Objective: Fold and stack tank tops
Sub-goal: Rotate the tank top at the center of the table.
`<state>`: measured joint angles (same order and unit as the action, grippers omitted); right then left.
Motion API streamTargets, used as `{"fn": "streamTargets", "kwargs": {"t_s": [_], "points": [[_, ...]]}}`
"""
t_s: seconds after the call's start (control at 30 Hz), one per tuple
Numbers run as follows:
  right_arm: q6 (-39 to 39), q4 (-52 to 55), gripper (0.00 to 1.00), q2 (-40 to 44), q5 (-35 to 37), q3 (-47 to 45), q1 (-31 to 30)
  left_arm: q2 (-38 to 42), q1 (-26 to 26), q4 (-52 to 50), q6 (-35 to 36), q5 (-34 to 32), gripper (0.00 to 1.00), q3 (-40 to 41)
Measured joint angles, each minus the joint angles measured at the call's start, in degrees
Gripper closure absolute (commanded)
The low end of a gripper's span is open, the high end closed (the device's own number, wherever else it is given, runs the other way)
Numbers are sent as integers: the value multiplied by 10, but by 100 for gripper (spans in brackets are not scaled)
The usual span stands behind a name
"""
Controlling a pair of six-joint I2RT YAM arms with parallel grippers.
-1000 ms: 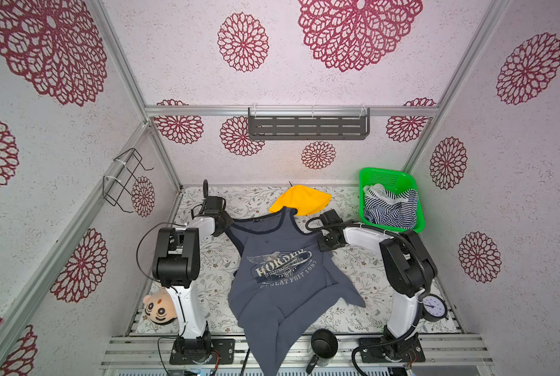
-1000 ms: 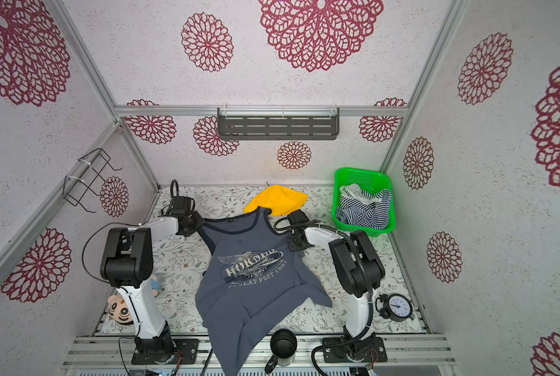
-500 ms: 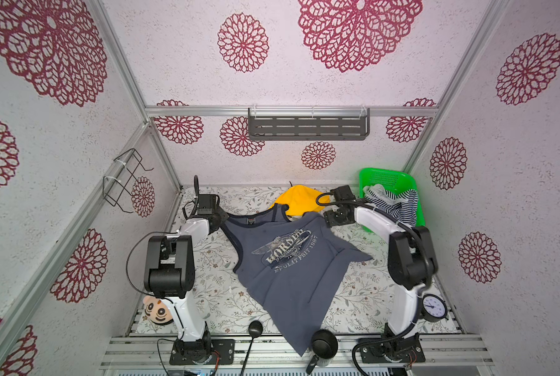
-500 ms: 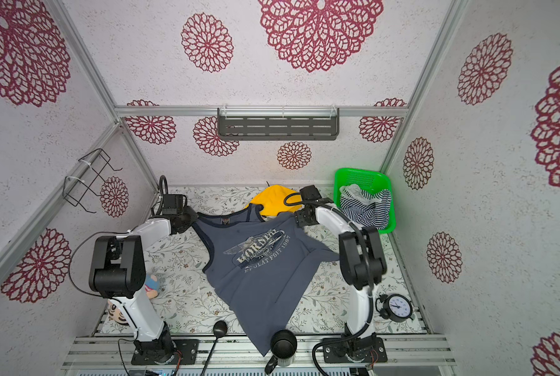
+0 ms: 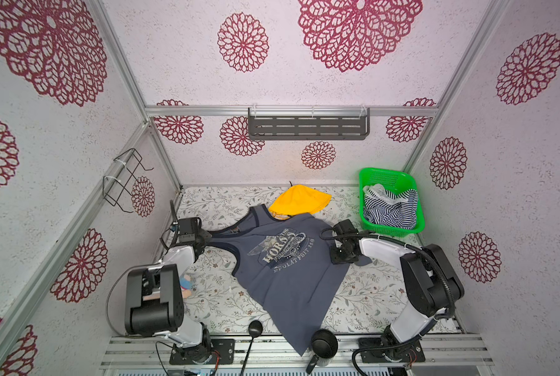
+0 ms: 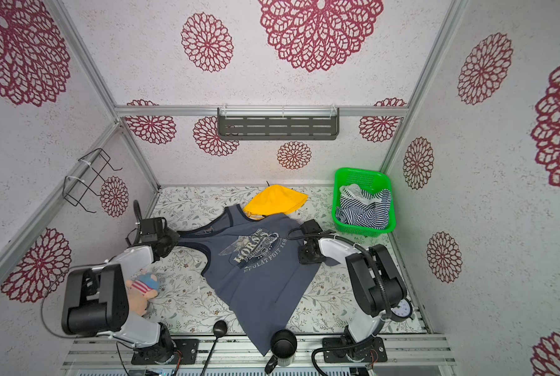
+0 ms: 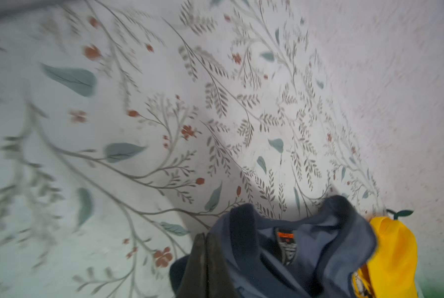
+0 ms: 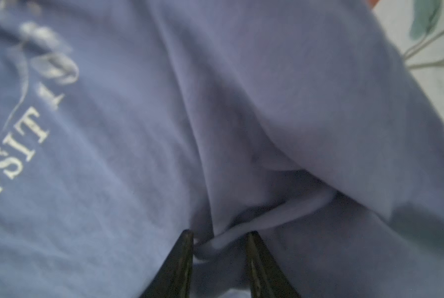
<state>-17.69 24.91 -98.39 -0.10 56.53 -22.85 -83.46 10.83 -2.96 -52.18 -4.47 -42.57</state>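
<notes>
Floral table (image 5: 213, 293) carries the grey-blue tank top (image 5: 291, 286), hem overhanging its front edge. Left gripper (image 5: 208, 240) clamps one strap; right gripper (image 8: 219, 233) stands narrowly parted astride a fold.

You are looking at a tank top (image 5: 291, 283) showing slate blue with navy trim and a pale chest print, a striped top (image 5: 392, 213) showing navy and white, a basket (image 5: 384, 174) glowing bright green, a hat (image 5: 299, 200) showing yellow, and a bench (image 5: 213, 296) wearing grey-green leaves with small red flowers.
</notes>
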Motion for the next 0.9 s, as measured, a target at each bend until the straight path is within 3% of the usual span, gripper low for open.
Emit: {"fn": "streamTargets", "kwargs": {"t_s": [0.23,0.37,0.47,0.57,0.6,0.63,0.77,0.9], "points": [[49,24,66,-97,34,127,45,211,30,-68,0,-50,100,70],[104,31,54,-176,40,247,63,305,35,-113,-4,-68,100,116],[134,45,41,-217,40,345,67,299,43,-122,-6,-63,100,137],[139,64,34,-199,37,376,67,235,40,-118,2,-39,48,140],[137,68,34,-177,33,363,67,212,37,-121,8,-35,34,139],[132,71,34,-146,28,335,67,197,33,-128,18,-35,27,137],[105,99,41,-10,13,200,67,184,19,-158,61,-43,31,90],[56,96,48,79,-20,74,64,90,-32,-163,116,-54,28,-66]]}}
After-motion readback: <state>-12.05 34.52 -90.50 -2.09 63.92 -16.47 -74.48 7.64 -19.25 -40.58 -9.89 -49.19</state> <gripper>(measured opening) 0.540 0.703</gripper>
